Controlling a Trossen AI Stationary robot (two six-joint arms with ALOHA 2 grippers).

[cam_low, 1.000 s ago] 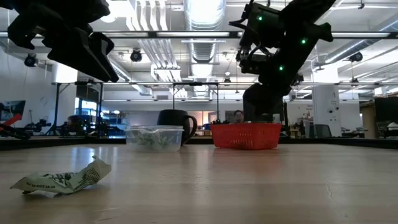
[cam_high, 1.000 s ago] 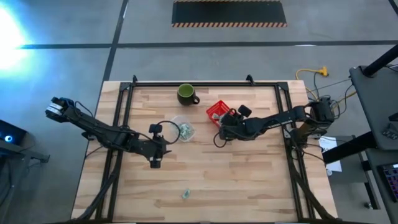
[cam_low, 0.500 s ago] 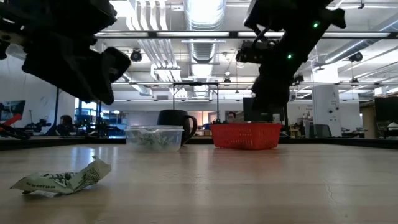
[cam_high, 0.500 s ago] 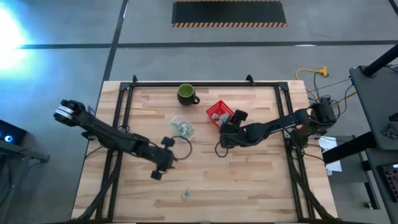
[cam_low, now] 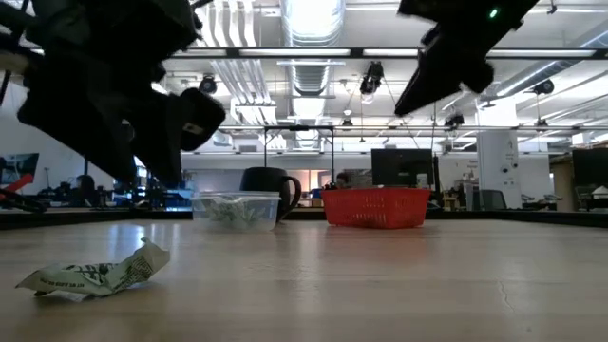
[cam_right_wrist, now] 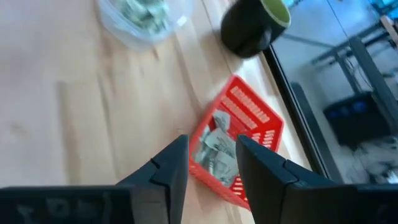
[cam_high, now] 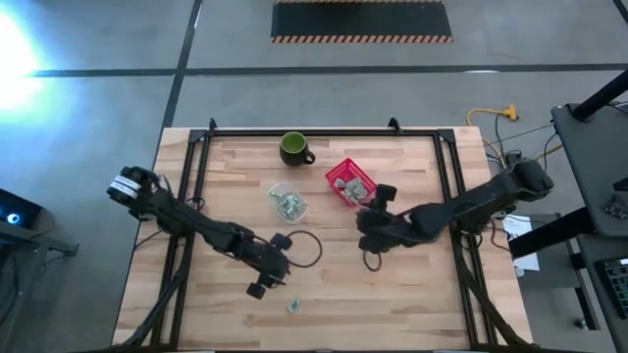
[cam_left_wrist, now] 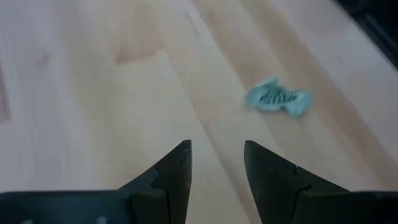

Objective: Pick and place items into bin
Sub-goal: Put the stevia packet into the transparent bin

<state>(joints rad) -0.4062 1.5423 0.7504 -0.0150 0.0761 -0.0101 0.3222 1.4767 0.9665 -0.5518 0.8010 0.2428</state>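
One crumpled pale green-and-white wrapper (cam_high: 293,307) (cam_left_wrist: 277,99) (cam_low: 95,274) lies loose on the wood near the table's near edge. My left gripper (cam_high: 270,282) (cam_left_wrist: 217,162) hovers just short of it, slanting down, open and empty. The red bin (cam_high: 350,181) (cam_right_wrist: 239,146) (cam_low: 375,206) stands on the table right of centre and holds a few wrappers (cam_right_wrist: 216,146). My right gripper (cam_high: 365,226) (cam_right_wrist: 212,155) hangs near the bin's near side, above the table, open and empty.
A clear tub (cam_high: 287,203) (cam_low: 236,209) with several more wrappers stands left of the bin. A dark green mug (cam_high: 294,149) (cam_right_wrist: 255,22) sits at the far edge. Black frame rails (cam_high: 191,167) run along the table's sides. Bare wood lies at the near right.
My left gripper has travelled from the table's middle toward the near edge and down, tipping steeper toward the loose wrapper. My right gripper has drawn back from the red bin toward the near right and risen.
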